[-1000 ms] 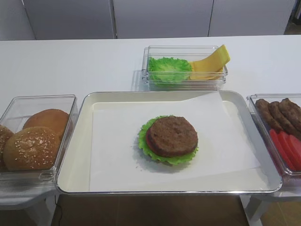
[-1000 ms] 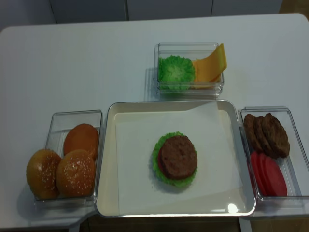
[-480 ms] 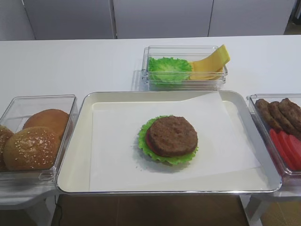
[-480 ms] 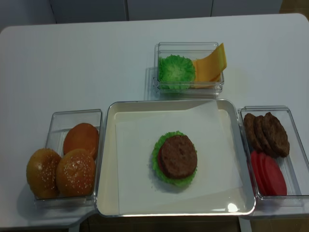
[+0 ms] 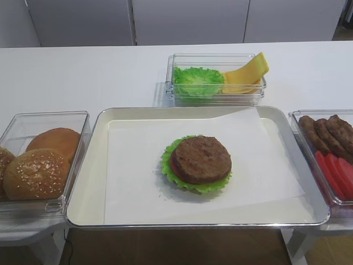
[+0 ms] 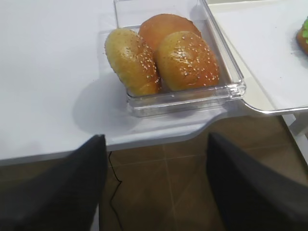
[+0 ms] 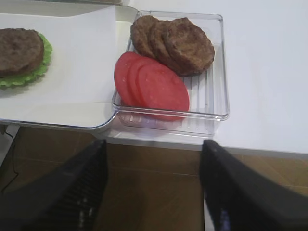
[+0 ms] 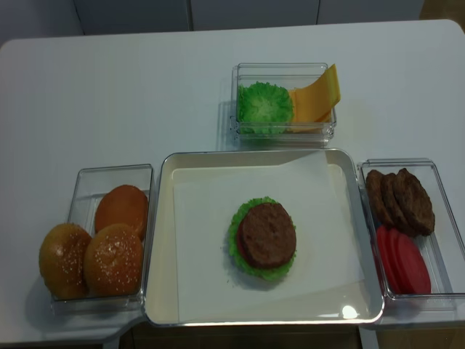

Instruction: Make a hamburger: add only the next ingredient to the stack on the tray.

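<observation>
While both grippers are held spread and empty off the tray's (image 5: pixel 83 182) near edge, a meat patty (image 5: pixel 200 159) is recorded atop the stack (image 5: pixel 196 164) at tray centre.

Table (image 8: pixel 109 80): white, smooth, evenly lit.
Floor (image 6: pixel 159 192): brown tiles.
Back wall (image 5: pixel 187 22): pale grey panels.

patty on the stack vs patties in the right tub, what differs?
The stack patty lies flat and alone on the tomato and lettuce on the tray; the tub patties lean overlapped in a row of three beside tomato slices. The first shows its whole face, the others partly cover each other. Same brown, grainy look.
</observation>
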`<state>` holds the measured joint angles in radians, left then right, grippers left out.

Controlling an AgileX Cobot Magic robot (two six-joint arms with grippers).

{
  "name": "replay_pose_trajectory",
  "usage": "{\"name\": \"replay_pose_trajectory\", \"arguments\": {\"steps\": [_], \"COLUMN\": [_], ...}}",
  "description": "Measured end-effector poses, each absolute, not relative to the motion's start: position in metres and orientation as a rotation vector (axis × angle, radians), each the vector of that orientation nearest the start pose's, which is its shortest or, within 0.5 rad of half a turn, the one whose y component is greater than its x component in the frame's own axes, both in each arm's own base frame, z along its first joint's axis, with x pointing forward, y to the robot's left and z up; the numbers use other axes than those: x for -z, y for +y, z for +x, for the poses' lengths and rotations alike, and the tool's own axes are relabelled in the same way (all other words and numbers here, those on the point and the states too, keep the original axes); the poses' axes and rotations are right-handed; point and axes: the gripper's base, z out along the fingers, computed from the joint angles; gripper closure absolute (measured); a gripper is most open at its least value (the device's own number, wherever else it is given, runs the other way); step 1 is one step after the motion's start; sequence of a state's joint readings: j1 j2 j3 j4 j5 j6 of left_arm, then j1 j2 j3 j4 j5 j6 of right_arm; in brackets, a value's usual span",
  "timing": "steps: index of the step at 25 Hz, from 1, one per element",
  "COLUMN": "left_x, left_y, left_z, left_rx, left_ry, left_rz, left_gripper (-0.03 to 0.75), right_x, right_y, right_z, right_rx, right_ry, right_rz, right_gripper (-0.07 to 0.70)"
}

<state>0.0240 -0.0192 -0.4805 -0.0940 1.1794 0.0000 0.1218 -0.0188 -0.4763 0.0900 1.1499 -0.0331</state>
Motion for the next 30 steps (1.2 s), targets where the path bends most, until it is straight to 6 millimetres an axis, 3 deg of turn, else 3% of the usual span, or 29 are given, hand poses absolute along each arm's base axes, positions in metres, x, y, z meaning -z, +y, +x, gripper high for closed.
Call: {"name": "replay_pose_trajectory", "arguments": {"steps": [30], "left_x": [-0.2628], "left_y": [-0.0082], "left_z": [-0.011], "left_rx": [0.101], "left_ry": [2.161], "left_rz": [-0.015], "left_gripper": [0.238], "right_x": [-0.2637], "right_y": [0.0072], "right_z": [-0.0096], "right_rx": [-0.122], "right_ry": [2.135], "right_rz": [-0.101], "right_gripper": [0.173]}}
